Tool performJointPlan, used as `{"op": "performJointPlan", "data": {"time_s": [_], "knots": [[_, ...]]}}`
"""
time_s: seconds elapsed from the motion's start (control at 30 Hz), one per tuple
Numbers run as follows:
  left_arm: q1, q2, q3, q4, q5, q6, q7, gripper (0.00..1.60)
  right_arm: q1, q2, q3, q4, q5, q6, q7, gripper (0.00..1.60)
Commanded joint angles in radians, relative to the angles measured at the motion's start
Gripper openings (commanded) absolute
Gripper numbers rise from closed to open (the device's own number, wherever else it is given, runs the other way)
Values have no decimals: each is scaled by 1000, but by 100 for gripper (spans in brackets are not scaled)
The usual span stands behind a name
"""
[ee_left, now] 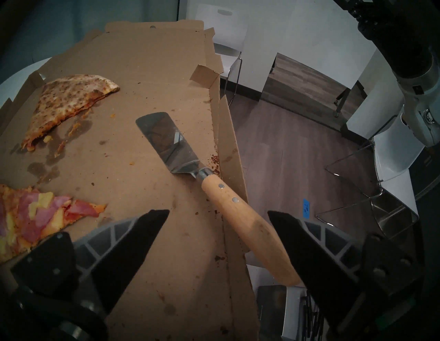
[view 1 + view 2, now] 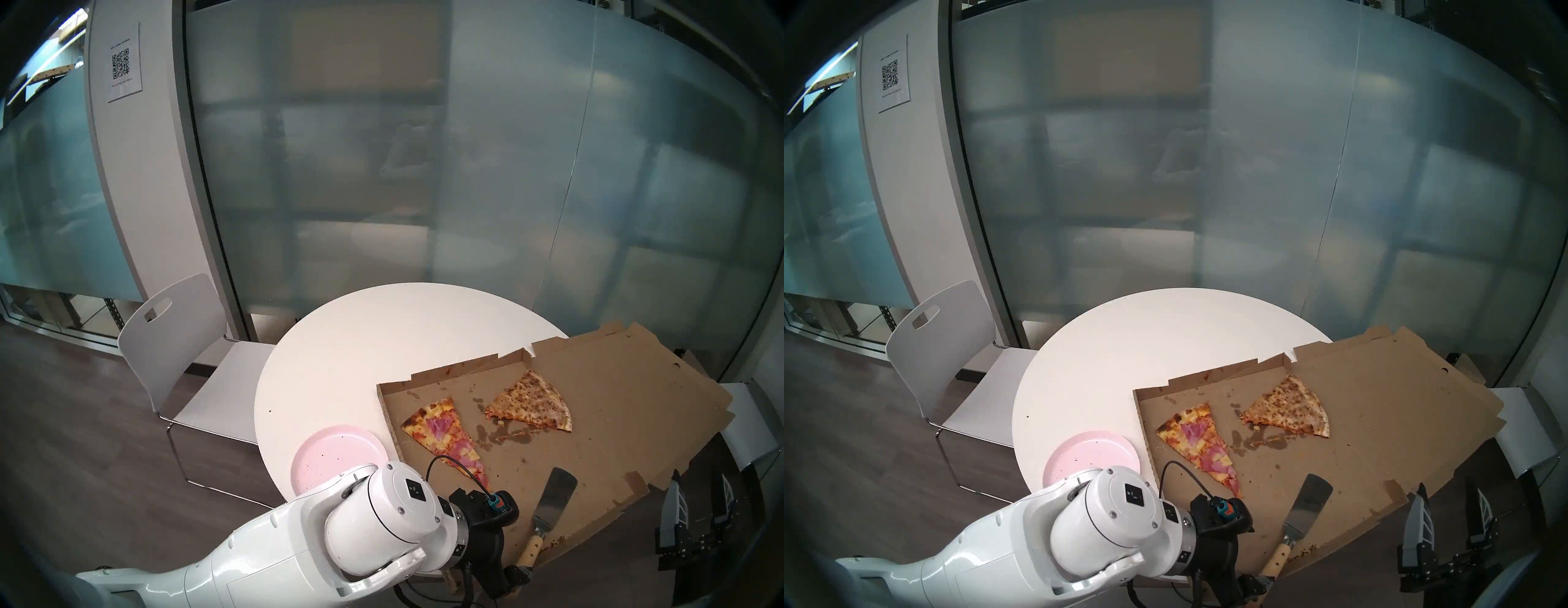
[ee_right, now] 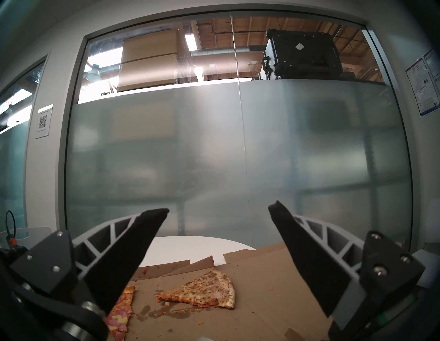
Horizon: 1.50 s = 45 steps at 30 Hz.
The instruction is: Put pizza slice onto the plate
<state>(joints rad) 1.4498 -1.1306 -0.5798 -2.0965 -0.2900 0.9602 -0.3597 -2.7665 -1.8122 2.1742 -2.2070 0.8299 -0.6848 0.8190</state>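
The left arm reaches in from the lower left of the head view, its wrist bent over the near edge of the pizza box (image 2: 615, 424). In the left wrist view the left pincer (image 1: 218, 214) stands released, its fingers spread to either side of the wooden handle of the spatula (image 1: 247, 226) without touching it. The right pincer (image 3: 218, 210), at the lower right of the head view, is also spread wide and holds nothing, tilted up toward the frosted glass. The pizza slice (image 2: 445, 437), long and triangular with pink ham, yellow pineapple and a browned crust, lies in the box's left part, tip toward the robot. The pale pink plate (image 2: 335, 454) sits on the white surface (image 2: 360, 361) just left of the box, speckled with dark crumbs.
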Motion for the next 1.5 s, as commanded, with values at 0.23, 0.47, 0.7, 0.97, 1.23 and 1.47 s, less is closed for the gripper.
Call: {"op": "performJointPlan", "data": {"time_s": [0.23, 0.47, 0.7, 0.97, 1.23, 1.47], "knots": [[-71, 14, 53, 0, -173, -6, 87, 152, 7, -7, 1, -1, 12, -6, 5, 160], [-106, 15, 91, 17, -233, -12, 132, 148, 5, -12, 6, 2, 19, -7, 14, 160], [-134, 10, 123, 40, -283, -30, 176, 144, 0, -19, 13, 2, 29, -8, 26, 160], [-161, -3, 155, 67, -325, -44, 229, 124, -5, -25, 21, 7, 42, -9, 36, 160], [-189, -5, 187, 85, -400, -53, 275, 142, -8, -31, 27, 12, 55, -11, 48, 160], [-217, -2, 214, 86, -460, -53, 316, 160, -11, -36, 30, 18, 66, -13, 59, 160]]}}
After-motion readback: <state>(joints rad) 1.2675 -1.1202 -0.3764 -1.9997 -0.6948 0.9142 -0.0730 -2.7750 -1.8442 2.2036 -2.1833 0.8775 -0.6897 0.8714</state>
